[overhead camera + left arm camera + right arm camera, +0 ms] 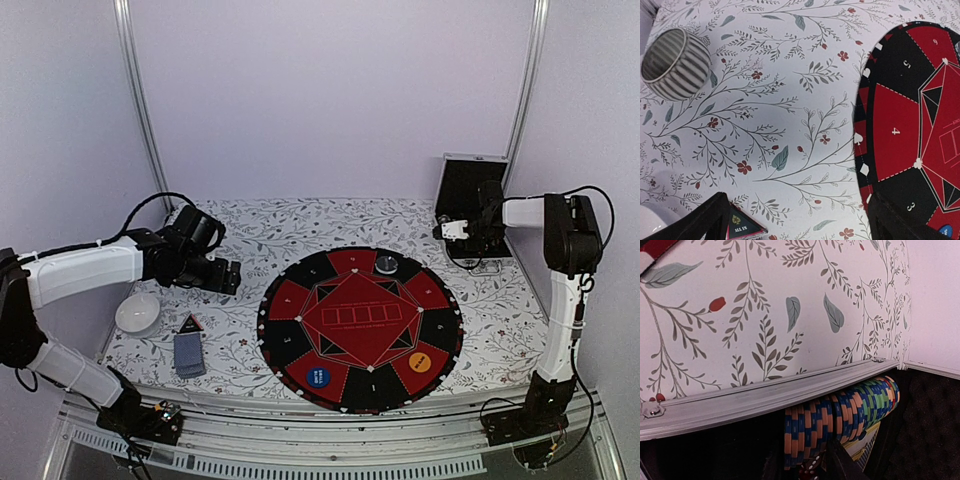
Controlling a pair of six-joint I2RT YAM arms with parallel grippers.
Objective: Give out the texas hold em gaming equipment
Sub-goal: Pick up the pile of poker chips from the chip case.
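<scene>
From above, a round black-and-red mat (360, 330) lies in the middle of the desk (250, 230). On its near edge sit a blue disc (318, 376) and an orange disc (420, 361). Each carries writing too small to read. A small dark round piece (386, 264) at the mat's upper rim cannot be made out. In the lower left of the frame, off the mat, lies a grey-blue stack of cards (189, 354). A black triangle (190, 323) lies just above the stack and a white bowl (138, 313) to its left. The right arm (560, 290) reaches to the black silver-edged case (470, 185) at upper right, where its tips are hidden.

In the left wrist view the left claw (797, 205) stands wide, with only floral cloth between its fingers. The triangle reads "ALL IN" and is cut by the bottom edge. At right the mat shows sectors 5, 4, 3 and part of 6, with a sliver of the blue disc in the corner. A ribbed grey cup (675, 62) stands upright at upper left.

In the right wrist view the case's silver edge crosses the frame. Below it runs a row of striped chips (840, 412) set on edge, orange-and-blue, then green. A red die (810, 471) with white pips peeps out at the bottom, cut off. The dark fingers of the right claw (807, 462) rise on either side of the row's near end, with a narrow gap between them. I cannot tell whether they press the chips.
</scene>
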